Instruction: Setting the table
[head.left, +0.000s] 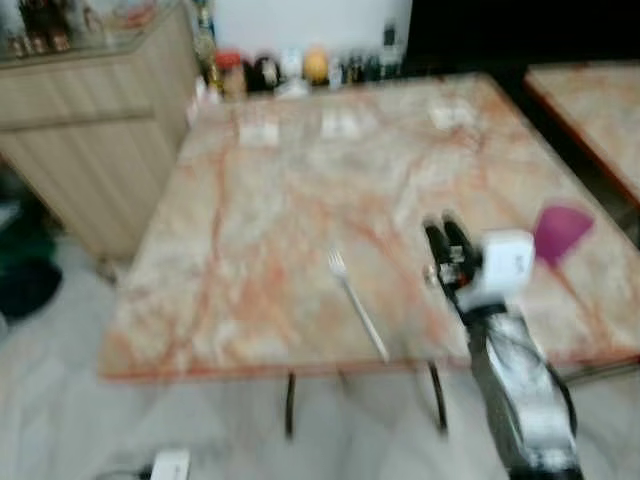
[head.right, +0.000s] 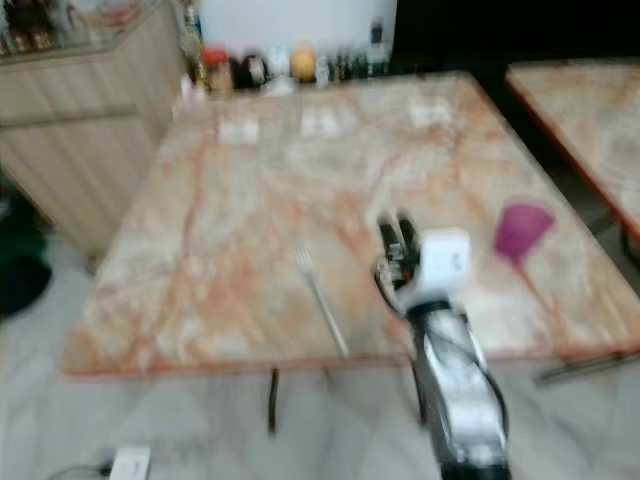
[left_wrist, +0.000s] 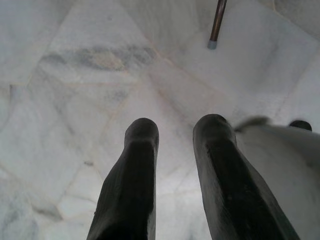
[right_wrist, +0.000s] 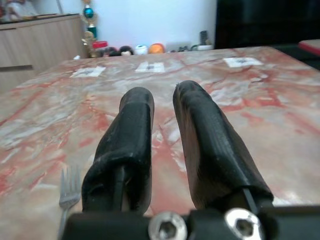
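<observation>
Fork (head.left: 356, 306) lying on marble table (head.left: 260, 240) near its front edge, tines pointing away. Just right of it, right gripper (head.left: 446, 232) poised above the tabletop, fingers slightly parted, holding nothing; purple object (head.left: 560, 232) farther right. Left gripper (left_wrist: 175, 130) over floor, fingers apart, empty.

A pale marble floor (head.left: 60, 400) lay beneath me; a wooden cabinet (head.left: 100, 130) stood at ten o'clock against a white wall (head.left: 300, 25).

1. Open marble table (head.left: 250, 200) surface from 9 to 1 o'clock of right gripper (head.left: 447, 236).
2. Fork (head.left: 356, 302) lying at 8 o'clock, near.
3. Purple item (head.left: 560, 232) at 3 o'clock.
4. Bottles and jars (head.left: 290, 68) lining far edge, 12 o'clock.
</observation>
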